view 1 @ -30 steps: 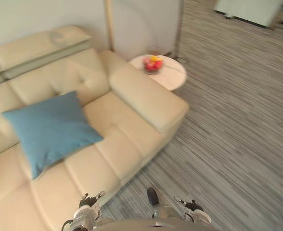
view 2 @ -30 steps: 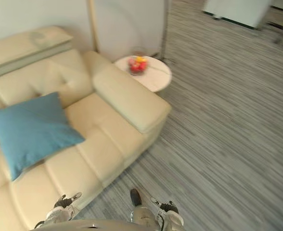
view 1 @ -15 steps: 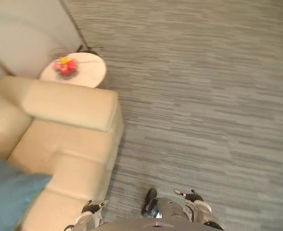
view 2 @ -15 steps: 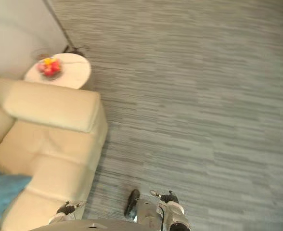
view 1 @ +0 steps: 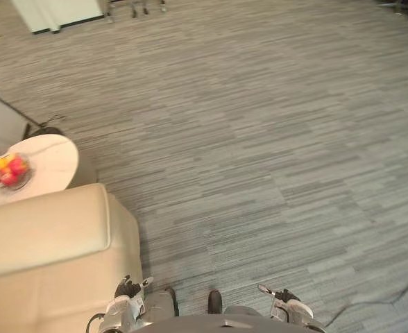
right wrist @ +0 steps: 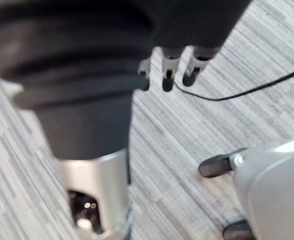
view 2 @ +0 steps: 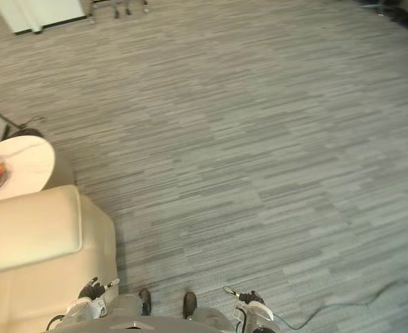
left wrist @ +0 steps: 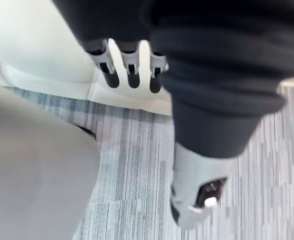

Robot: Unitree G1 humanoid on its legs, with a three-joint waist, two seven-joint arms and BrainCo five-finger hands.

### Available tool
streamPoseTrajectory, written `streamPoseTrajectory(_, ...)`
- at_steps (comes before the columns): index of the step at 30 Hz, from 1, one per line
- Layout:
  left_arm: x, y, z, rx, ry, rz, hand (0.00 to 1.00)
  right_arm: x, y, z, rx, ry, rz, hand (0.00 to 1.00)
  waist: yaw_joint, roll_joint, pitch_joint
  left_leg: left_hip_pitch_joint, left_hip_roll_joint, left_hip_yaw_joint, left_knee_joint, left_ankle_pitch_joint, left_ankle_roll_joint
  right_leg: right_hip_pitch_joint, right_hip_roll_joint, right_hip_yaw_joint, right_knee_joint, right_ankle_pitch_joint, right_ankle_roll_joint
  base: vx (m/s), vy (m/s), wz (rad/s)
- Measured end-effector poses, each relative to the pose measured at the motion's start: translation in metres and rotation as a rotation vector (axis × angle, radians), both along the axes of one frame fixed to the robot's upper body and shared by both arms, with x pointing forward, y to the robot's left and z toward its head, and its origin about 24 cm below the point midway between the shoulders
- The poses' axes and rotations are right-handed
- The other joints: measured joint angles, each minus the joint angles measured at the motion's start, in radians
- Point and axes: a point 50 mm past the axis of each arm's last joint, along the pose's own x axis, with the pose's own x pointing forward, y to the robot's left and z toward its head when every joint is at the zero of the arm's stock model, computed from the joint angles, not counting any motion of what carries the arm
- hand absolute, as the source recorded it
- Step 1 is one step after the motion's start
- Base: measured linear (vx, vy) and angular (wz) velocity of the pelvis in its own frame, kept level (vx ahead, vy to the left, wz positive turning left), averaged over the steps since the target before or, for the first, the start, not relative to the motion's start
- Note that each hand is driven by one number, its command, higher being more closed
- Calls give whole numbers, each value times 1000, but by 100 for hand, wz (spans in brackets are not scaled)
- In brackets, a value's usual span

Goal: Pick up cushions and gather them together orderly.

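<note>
Left wrist view: left hand (left wrist: 207,95) fingers (left wrist: 133,70) straight, relaxed, empty; right wrist view: right hand (right wrist: 82,95) fingers (right wrist: 169,70) same, over carpet (right wrist: 187,145).

Both arms hang low and close to the robot's sides, the left hand (view 1: 130,290) sitting down at its left and the right hand (view 1: 284,298) down at its right, well apart from one another. The left hand is relaxed and empty: its fingers (left wrist: 130,60) run straight and side by side in a row past the dark ribbed cover (left wrist: 222,60) of the wrist, with the thumb (left wrist: 194,195) standing off on its own. The right hand looks the same, fingers (right wrist: 169,67) straight and loose beyond its cover, thumb (right wrist: 94,195) held apart, gripping nothing.
</note>
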Motion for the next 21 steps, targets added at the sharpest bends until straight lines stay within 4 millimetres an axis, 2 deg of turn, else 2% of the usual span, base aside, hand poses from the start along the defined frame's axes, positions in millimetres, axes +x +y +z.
streamPoseTrajectory(1, 0, 0, 0, 0, 0, 0, 0, 2, 4, 0, 9, -8, -1, 0, -2, 0, 0, 10, 2, 10, -23, 27, 8, 6, 3, 24, 1, -8, 12, 149, 163, -64)
streamPoseTrajectory(3, 0, 0, 0, -2, 1, -2, 0, -1, 7, 0, 20, -21, -24, 0, -1, 6, -6, 42, 13, 55, -67, 134, 18, 12, 6, 64, 10, -27, 39, 216, 237, -64)
streamPoseTrajectory(5, -2, 8, 0, 20, 10, -3, 0, -6, 23, -5, 71, -14, -48, 0, 0, -44, -25, 73, -9, 120, -111, 139, 38, -8, -27, 78, 32, -45, 69, 248, 280, -66)
streamPoseTrajectory(6, -2, 10, 0, 26, 12, -6, 0, -7, 24, -5, 76, -11, -52, 0, 0, -53, -25, 87, -16, 139, -123, 138, 39, -7, -36, 76, 30, -45, 70, 164, 203, -54)
streamPoseTrajectory(11, -3, 10, -1, 37, 30, -55, 0, -3, 31, -5, 94, -19, -45, 0, 3, -51, -28, 156, -49, 233, -138, 123, 64, 6, -66, 107, 35, -43, 71, 77, 138, -64)
streamPoseTrajectory(14, -2, 7, -1, 34, 34, -68, 0, 4, 33, -3, 97, -36, -39, 0, 2, -43, -26, 160, -40, 301, -138, 114, 76, -56, -48, 127, 100, -41, 70, 0, 78, -93)
streamPoseTrajectory(15, -3, 7, -2, 33, 41, -70, 0, 12, 33, -1, 94, -56, -28, 0, 7, -15, -9, 162, -20, 372, -138, 112, 80, -126, -30, 95, 176, -30, 70, -72, 44, -136)
streamPoseTrajectory(16, -3, 7, -2, 34, 43, -73, 0, 15, 32, 1, 90, -63, -20, 0, 4, -15, -8, 163, -12, 398, -138, 112, 80, -143, -30, 58, 193, -28, 69, -104, 29, -158)
streamPoseTrajectory(17, -3, 7, -2, 36, 44, -78, 0, 20, 31, 2, 83, -69, -4, 0, 2, -8, -1, 179, -8, 456, -144, 111, 81, -168, -76, -129, 218, -48, 33, -73, 4, -113)
streamPoseTrajectory(18, -3, 7, -2, 41, 45, -92, 0, 21, 30, 3, 77, -70, 9, 0, 1, -3, 2, 191, -11, 489, -149, 111, 82, -171, -118, -261, 226, -54, 24, -66, -39, -143)
streamPoseTrajectory(19, -3, 9, -1, 52, 46, -111, 0, 22, 30, 3, 73, -66, 25, 0, -1, -4, 3, 207, -17, 522, -150, 110, 82, -170, -187, -461, 221, -37, 7, -29, -37, -99)
streamPoseTrajectory(20, -3, 11, -1, 57, 47, -114, 0, 21, 31, 2, 74, -63, 26, 0, -2, -10, 2, 212, -23, 520, -150, 110, 82, -168, -200, -493, 214, -21, -5, 5, -173, -89)
streamPoseTrajectory(21, -3, 14, -1, 64, 48, -115, 0, 19, 30, 1, 73, -56, 28, 0, -3, -24, -2, 216, -35, 501, -149, 107, 78, -163, -202, -474, 202, -17, 14, 25, -189, -55)
